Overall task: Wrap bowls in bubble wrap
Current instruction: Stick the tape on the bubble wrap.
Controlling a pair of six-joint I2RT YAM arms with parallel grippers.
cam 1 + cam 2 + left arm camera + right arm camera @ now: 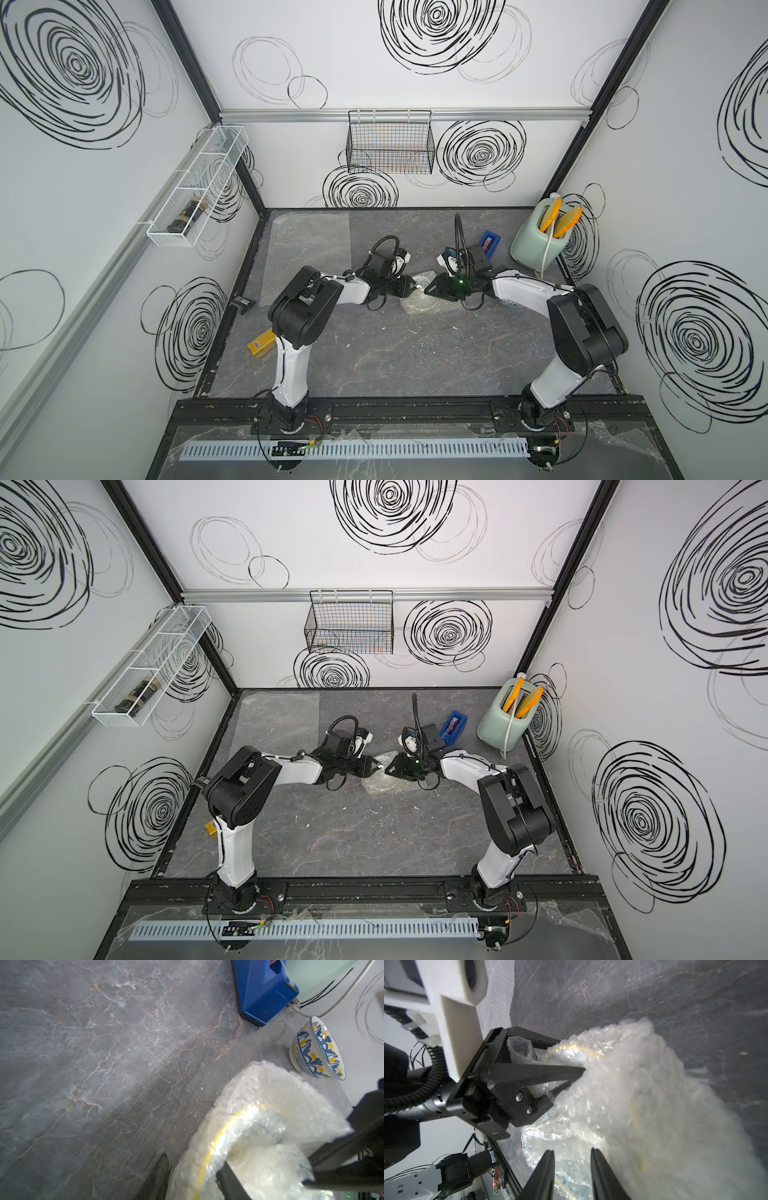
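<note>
The cream bowl with a yellow rim line (220,1138) sits mid-table, bundled in crumpled bubble wrap (419,301) (633,1084). My left gripper (193,1161) (414,286) is shut on the wrapped rim, one finger outside the bowl and one inside. My right gripper (572,1152) (427,291) faces it from the other side of the bundle, open, with the wrap just beyond its fingertips. The white bowl with a blue pattern (318,1049) stands unwrapped to the right, mostly hidden under my right forearm in both top views. A second bubble wrap sheet (307,245) lies flat at the back left.
A blue tape dispenser (489,243) and a pale green container holding yellow tools (536,243) stand at the back right. A yellow box (262,343) and a small black item (243,302) lie by the left edge. Wire baskets (390,143) (195,191) hang on the walls.
</note>
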